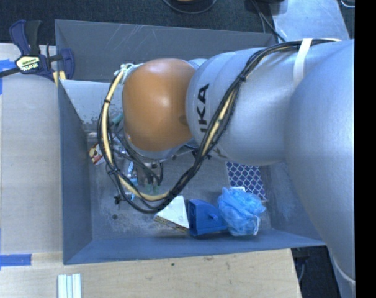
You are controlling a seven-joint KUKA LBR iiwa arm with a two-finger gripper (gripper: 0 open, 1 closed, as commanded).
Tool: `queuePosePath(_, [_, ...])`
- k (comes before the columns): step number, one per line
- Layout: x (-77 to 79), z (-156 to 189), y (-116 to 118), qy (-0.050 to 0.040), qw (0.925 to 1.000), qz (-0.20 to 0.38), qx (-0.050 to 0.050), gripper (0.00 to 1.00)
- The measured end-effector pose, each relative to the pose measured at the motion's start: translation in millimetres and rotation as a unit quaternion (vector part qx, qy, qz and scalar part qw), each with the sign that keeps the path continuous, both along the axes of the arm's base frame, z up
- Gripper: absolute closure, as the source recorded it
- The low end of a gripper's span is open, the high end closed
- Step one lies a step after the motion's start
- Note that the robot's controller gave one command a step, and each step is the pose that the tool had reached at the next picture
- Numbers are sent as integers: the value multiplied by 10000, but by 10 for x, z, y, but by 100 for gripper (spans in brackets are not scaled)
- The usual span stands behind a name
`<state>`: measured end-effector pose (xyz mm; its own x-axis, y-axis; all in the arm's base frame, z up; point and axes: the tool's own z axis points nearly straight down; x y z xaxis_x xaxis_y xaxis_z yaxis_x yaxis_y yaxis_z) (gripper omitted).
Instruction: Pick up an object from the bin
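Though my jaws sit mostly hidden under the orange wrist cover (156, 104), open or shut I cannot tell, the white wedge (174, 212) and blue block (206, 218) lie just down-right of them.

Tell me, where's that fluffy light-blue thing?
In the camera view, the fluffy light-blue thing lies at the bin's lower right, against a dark blue block and just below a blue-and-white patterned piece.

bin (76, 185) grey | block (206, 218) dark blue | puff (242, 211) light blue | card (245, 179) blue-white lattice | wedge (174, 213) white
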<state>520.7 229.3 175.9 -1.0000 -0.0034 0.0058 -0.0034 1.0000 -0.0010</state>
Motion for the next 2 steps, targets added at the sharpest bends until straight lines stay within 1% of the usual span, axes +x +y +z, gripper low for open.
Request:
queuePosePath(1, [24, 47, -13, -41, 10000, -23, 10, 0])
queuePosePath(2, [499, -796, -398, -35, 9889, 1483, 12, 0])
